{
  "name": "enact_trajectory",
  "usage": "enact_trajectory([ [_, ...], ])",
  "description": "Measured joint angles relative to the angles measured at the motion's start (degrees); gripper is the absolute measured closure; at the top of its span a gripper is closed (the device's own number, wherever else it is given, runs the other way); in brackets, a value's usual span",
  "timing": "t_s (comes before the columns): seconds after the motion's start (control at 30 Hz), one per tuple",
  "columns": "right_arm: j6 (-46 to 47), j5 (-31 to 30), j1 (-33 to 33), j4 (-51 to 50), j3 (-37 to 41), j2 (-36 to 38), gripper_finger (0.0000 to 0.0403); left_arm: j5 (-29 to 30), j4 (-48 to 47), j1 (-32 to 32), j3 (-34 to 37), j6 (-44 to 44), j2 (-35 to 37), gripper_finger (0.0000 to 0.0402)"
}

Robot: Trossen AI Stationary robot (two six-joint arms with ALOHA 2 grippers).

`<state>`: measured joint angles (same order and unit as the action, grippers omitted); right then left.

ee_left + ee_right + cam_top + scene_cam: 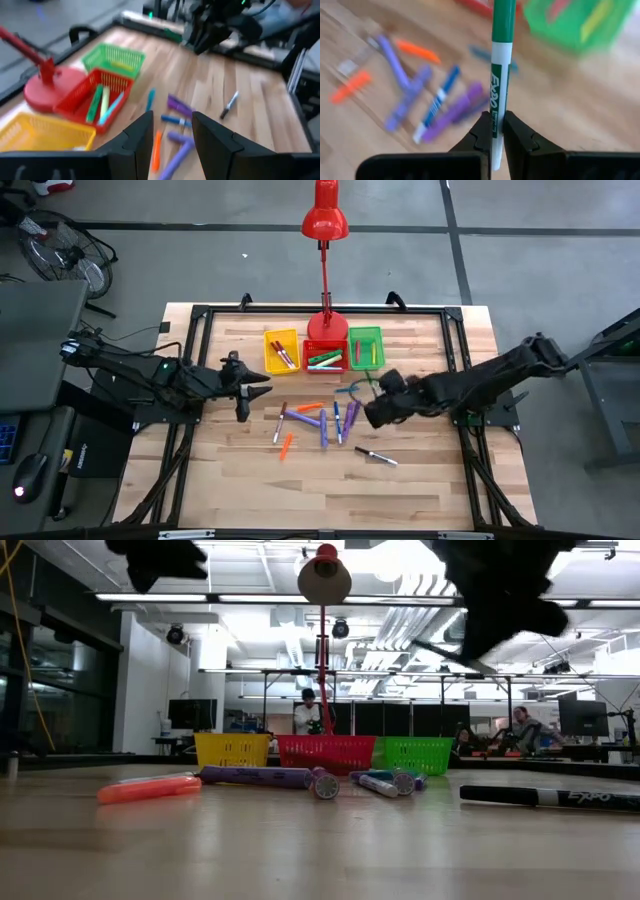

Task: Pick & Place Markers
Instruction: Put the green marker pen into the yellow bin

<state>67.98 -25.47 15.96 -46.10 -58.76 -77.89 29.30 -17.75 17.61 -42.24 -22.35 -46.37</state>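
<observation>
My right gripper hangs above the table's middle right, shut on a green-capped white marker. Several loose markers lie flat on the wood below and to its left: purple, orange, blue and a black one nearer the front. My left gripper hovers at the middle left, open, with nothing between its fingers; the loose markers show beyond them. My right gripper pinches the marker's white barrel between its two fingers, on the part away from the green cap. The marker lies across the fingers, its cap end sticking out to one side, toward the back. It is lifted clear of the table, slanting down.
Three small bins stand in a row at the back: yellow, red and green, each with markers inside. A red desk lamp's base sits behind them, its head overhanging. Bare wood lies along the front.
</observation>
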Motion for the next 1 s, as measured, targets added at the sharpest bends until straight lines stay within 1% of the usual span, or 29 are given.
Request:
enact_trajectory([
  [0.07,-6.35,-2.08,-1.76,3.65,-0.02,2.37,0.0386,1.39,3.16,0.00,0.00,1.07,0.00,0.0268],
  [0.17,-16.92,-3.25,-4.59,10.39,-0.12,4.94,0.0388,1.69,9.22,-0.59,0.00,4.07,-0.26,0.0268],
  [0.23,-24.11,-3.05,-6.52,14.89,-0.13,6.01,0.0388,0.80,14.31,-2.44,-0.04,5.54,-1.96,0.0268],
  [0.3,-30.44,-1.96,-8.48,19.38,-0.13,6.66,0.0388,-1.90,17.98,-4.89,-0.04,5.81,-3.48,0.0268],
  [0.43,-40.38,3.18,-12.40,26.99,-0.13,7.06,0.0388,-9.86,28.31,-10.71,-0.20,5.61,-7.31,0.0268],
  [0.6,-48.29,12.32,-17.50,33.64,-0.13,7.06,0.0388,-16.51,37.41,-16.60,-0.63,5.50,-12.68,0.0268],
  [0.87,-56.56,27.62,-24.43,42.63,-0.17,6.59,0.0387,-25.07,37.72,-22.45,-5.78,2.42,-20.51,0.0268],
  [1.0,-58.02,33.34,-26.32,45.69,-0.17,5.21,0.0386,-25.78,37.97,-23.44,-9.14,2.39,-24.79,0.0268],
])
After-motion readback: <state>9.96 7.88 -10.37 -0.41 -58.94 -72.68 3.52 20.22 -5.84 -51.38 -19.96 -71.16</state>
